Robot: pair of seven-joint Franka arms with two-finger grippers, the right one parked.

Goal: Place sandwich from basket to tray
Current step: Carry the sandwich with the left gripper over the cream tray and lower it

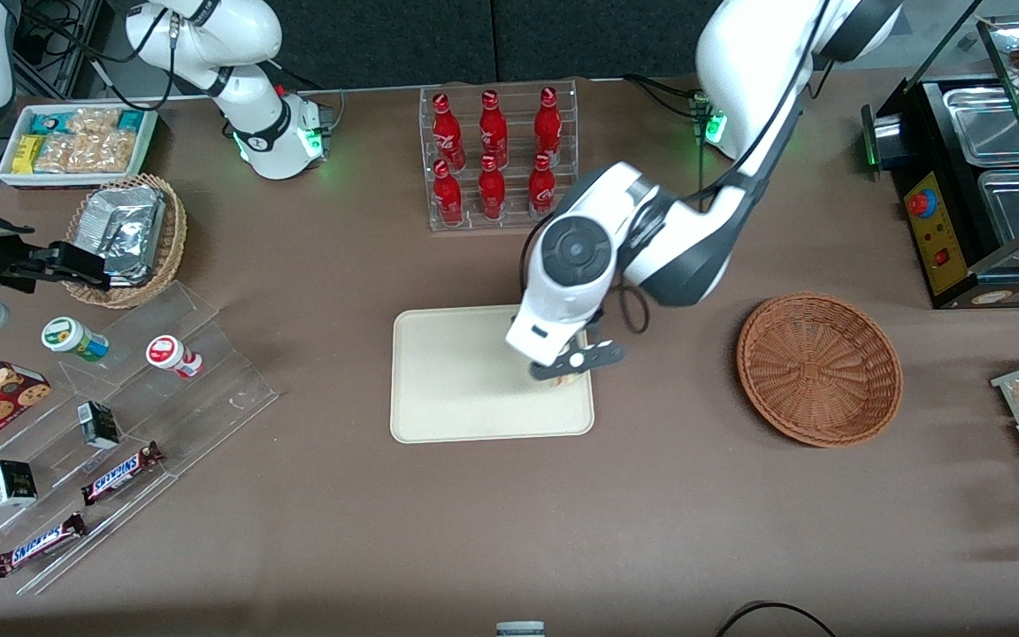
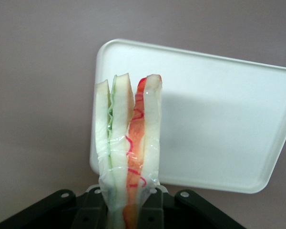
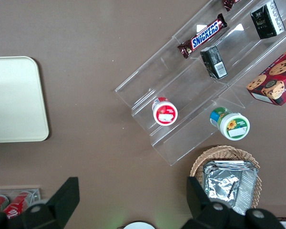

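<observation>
My left arm's gripper (image 1: 573,367) hangs over the cream tray (image 1: 456,389), above its edge nearest the round reddish-brown basket (image 1: 819,367). It is shut on the sandwich (image 2: 128,143), a wrapped wedge of white bread with green, red and orange layers, held upright between the black fingers (image 2: 93,210). In the front view the arm hides nearly all of the sandwich; only a sliver (image 1: 570,380) shows under the fingers. The tray (image 2: 214,119) lies below the sandwich in the wrist view. The basket is empty.
A clear rack of red bottles (image 1: 496,155) stands farther from the front camera than the tray. A tan basket of foil packets (image 1: 125,234), an acrylic stepped stand with snacks (image 1: 111,433) and a white snack tray (image 1: 76,141) lie toward the parked arm's end. A black food warmer (image 1: 978,177) stands toward the working arm's end.
</observation>
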